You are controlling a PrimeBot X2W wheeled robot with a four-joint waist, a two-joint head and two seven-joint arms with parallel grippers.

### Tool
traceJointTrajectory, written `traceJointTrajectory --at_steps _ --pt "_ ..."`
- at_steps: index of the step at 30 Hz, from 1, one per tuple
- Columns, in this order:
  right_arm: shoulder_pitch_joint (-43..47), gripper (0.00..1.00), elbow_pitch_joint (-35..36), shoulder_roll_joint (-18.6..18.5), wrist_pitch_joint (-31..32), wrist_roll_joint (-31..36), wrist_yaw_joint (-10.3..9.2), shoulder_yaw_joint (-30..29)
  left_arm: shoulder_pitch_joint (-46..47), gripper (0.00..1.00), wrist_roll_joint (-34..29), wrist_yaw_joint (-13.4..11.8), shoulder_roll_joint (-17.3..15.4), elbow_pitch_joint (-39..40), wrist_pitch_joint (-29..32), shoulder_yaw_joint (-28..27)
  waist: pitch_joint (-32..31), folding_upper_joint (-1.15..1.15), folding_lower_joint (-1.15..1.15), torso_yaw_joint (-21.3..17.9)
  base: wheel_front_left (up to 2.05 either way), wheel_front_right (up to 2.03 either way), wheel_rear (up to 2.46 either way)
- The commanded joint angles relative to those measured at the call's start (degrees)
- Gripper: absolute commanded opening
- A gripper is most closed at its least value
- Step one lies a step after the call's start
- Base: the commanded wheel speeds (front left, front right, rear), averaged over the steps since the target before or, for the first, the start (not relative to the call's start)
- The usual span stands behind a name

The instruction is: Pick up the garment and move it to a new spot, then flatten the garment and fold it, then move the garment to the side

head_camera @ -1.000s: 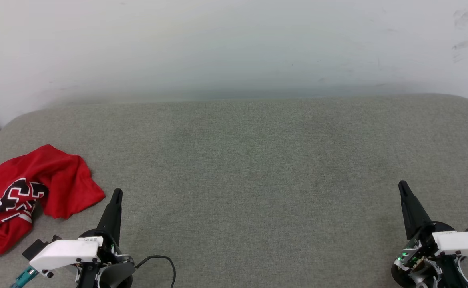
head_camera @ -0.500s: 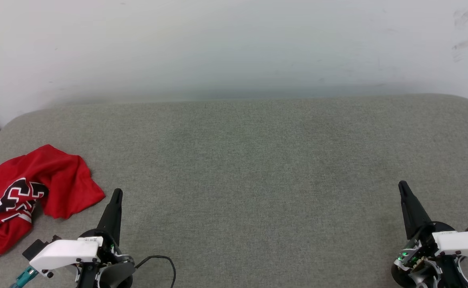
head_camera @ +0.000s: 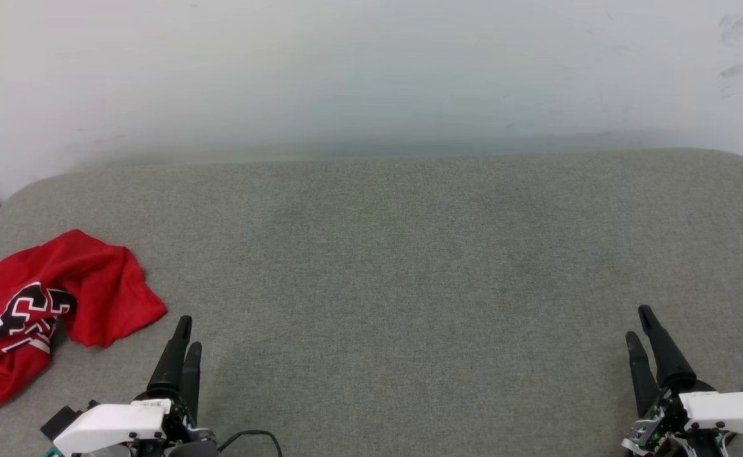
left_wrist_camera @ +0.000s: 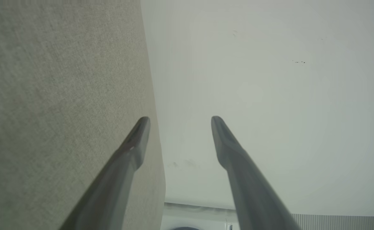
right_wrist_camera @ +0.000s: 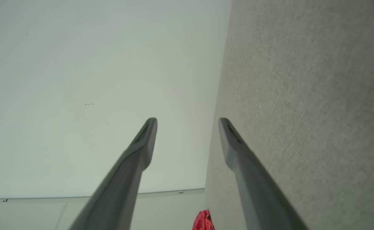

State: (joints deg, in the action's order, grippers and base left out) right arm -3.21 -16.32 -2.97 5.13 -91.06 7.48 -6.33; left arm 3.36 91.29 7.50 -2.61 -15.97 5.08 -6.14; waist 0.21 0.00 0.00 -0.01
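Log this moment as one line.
stage: pre-grasp | garment: crumpled, left edge of grey surface, unheld | left gripper: open, empty | right gripper: open, empty

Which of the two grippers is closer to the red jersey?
The left gripper, just beside the jersey; the right gripper sits far across the grey surface.

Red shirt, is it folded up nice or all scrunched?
Scrunched up. The red shirt lies in a crumpled heap at the left edge of the gray cushion, with its black letters bent by folds.
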Motion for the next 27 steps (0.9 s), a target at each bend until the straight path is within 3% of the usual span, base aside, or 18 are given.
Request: traceJointTrajectory --at_steps 1,10,27 --pt "-0.81 1.0 1.53 0.0 -0.66 1.33 0.01 0.02 0.91 1.0 -1.26 0.01 -0.12 1.47 -0.66 -0.29 0.02 0.0 0.0 -0.01 0.0 0.0 0.0" --pt "-0.7 1.0 3.77 0.01 -3.11 8.47 0.01 -0.64 1.06 1.0 -10.89 -2.13 -0.15 4.94 -3.1 -0.71 0.18 0.0 0.0 -0.04 0.0 0.0 0.0" --pt "0.17 1.0 10.51 0.04 -7.13 32.12 0.01 1.42 0.06 1.0 -31.7 -8.22 -0.2 9.96 -7.1 3.13 0.42 0.0 0.0 -0.02 0.0 0.0 0.0"
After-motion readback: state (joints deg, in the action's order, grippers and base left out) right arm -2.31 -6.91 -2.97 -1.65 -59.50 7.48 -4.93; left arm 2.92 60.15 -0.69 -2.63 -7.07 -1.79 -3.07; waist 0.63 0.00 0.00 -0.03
